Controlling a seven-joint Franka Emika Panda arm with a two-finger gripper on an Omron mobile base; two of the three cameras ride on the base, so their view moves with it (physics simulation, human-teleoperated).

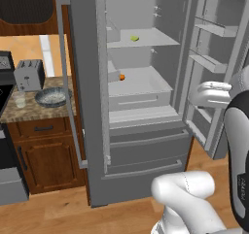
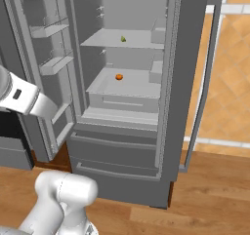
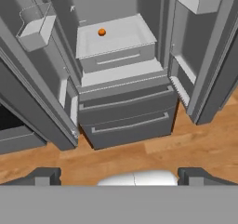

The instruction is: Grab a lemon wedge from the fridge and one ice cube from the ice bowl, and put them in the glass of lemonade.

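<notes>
The fridge (image 1: 87, 107) stands with both upper doors swung open. On its upper shelf lies the tiny yellow-green lemon wedge (image 1: 134, 38) (image 2: 123, 39). Left of the fridge, on the counter, the grey-blue ice bowl (image 1: 51, 97) sits beside the small clear glass of lemonade (image 1: 20, 99). My gripper (image 3: 120, 175) hangs back in front of the fridge (image 3: 125, 121), well short of the shelves. It is open wide, its dark fingertips (image 3: 44, 175) far apart with nothing between them.
A small round orange fruit (image 1: 122, 76) (image 2: 118, 76) (image 3: 102, 32) rests on the lower shelf. A silver toaster (image 1: 29, 75) stands behind the bowl on the stone counter (image 1: 34, 112). Door bins (image 2: 49, 29) line the open doors. Wooden floor (image 3: 153, 148) lies before the two drawers.
</notes>
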